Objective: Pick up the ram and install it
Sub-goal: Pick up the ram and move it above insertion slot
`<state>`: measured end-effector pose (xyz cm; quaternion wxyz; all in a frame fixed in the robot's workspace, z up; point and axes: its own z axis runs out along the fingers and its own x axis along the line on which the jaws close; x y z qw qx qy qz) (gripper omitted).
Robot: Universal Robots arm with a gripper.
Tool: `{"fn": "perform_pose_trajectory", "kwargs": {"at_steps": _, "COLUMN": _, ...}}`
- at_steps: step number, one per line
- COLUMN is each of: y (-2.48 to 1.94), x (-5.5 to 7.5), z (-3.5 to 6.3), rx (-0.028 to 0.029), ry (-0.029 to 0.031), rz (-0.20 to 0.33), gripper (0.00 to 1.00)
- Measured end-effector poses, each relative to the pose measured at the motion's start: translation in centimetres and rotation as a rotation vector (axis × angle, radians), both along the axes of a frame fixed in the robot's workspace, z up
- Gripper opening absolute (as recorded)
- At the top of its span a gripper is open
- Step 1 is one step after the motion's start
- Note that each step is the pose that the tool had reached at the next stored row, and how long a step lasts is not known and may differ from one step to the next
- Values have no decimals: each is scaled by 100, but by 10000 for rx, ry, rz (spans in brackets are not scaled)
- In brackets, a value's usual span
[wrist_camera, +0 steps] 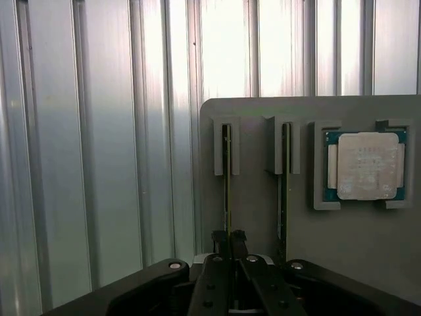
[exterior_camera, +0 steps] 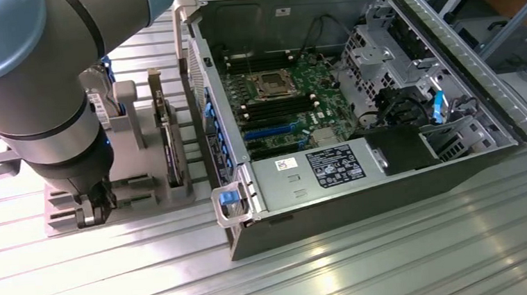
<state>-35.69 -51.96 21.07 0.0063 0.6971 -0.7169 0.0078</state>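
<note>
Wrist view: the claw (wrist_camera: pixel 229 237) sits low over a grey holder (wrist_camera: pixel 256 197), its two fingers drawn almost together.
Claw: nearly closed, and it seems to be pinching the upper edge of the ram (wrist_camera: pixel 227 178). The contact itself is hard to make out, so the pinch is likely rather than certain.
Ram: standing on edge in the slot nearest the holder's rim, not yet lifted out.
Neighbours: a second stick (wrist_camera: pixel 284 178) stands in the next slot, just beside the ram. A square silver processor (wrist_camera: pixel 365 164) lies in its own recess beyond that.
Exterior view: the arm (exterior_camera: pixel 46 100) reaches down to the holder, on the exterior view's left of the open computer case (exterior_camera: pixel 359 175) and well apart from the board (exterior_camera: pixel 288 97) inside.
Risk, grip: the hold is on a thin edge only, so a pull not straight along the slot could make the stick bind or slip free.
Risk, neighbour: sideways drift could knock the second stick.
Risk, carrying: a loose pinch might let the ram tilt and meet its socket crooked.
</note>
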Motion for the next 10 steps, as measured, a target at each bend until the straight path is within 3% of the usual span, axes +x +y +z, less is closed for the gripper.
{"fn": "perform_pose_trajectory", "kwargs": {"at_steps": 10, "y": 0, "x": 0, "z": 50, "rx": -11, "ry": -2, "rz": 0, "gripper": 12}}
